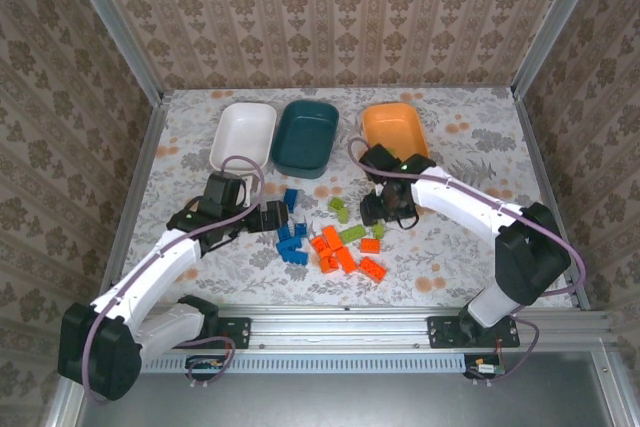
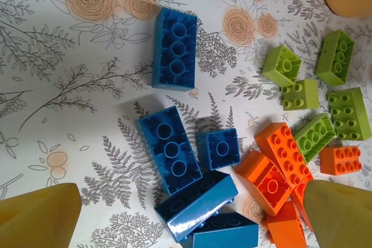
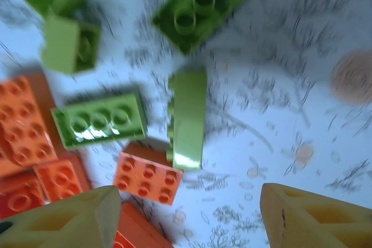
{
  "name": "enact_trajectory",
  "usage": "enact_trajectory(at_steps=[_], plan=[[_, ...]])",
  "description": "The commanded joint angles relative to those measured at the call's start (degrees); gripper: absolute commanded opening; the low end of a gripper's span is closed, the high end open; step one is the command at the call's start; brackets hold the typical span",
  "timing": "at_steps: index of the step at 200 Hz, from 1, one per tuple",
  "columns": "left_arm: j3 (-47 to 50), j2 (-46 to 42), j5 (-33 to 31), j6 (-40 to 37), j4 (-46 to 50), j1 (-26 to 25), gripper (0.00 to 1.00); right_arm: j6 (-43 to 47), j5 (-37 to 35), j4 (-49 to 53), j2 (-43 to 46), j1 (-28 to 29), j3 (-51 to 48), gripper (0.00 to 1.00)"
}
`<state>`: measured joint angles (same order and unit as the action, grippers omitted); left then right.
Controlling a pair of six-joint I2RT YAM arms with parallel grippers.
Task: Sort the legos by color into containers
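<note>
Grippers over the lego pile (image 1: 345,257).
Left gripper (image 2: 192,204) gapes above its blue end; right gripper (image 3: 192,201), blurred, seems spread above its green end, likely to straddle a pick.

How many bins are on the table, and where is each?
3, in a row at the far side: white bin left, dark teal bin middle, orange bin right. None seems hidden.

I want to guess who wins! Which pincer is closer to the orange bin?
Right. The right pincer hangs just on the near side of the orange bin, over the green bricks. The left pincer is farther off to the left, over the blue bricks.
</note>
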<state>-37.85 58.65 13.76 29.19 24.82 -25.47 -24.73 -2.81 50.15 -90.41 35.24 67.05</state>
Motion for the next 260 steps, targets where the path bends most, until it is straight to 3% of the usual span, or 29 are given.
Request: enact_trajectory(at_steps=[1,67,152,209,260], plan=[[0.32,0.32,1.7,1.65,-2.32,-0.24,1.0,-2.61,-1.32,-4.35,-0.74,0.62,-0.6,0.66],[1.16,-3.2,-0.06,0.98,0.99,-0.19,1.0,-1.22,-0.92,-8.24,-10.83,-0.65,2.12,0.62],[1.46,-1.73,-0.05,0.69,0.4,-0.21,1.0,-1.27,-0.54,-10.44,-14.23,-3.38,-0.02,0.48],[1.73,-1.94,0.13,0.8,0.35,-0.19,1.0,-1.71,0.0,-11.19,-13.64,-3.6,-1.63,0.31],[2.14,-3.08,-0.2,0.92,0.68,-0.21,1.0,-2.39,-0.57,-6.49,-5.5,-3.6,-0.05,0.27]])
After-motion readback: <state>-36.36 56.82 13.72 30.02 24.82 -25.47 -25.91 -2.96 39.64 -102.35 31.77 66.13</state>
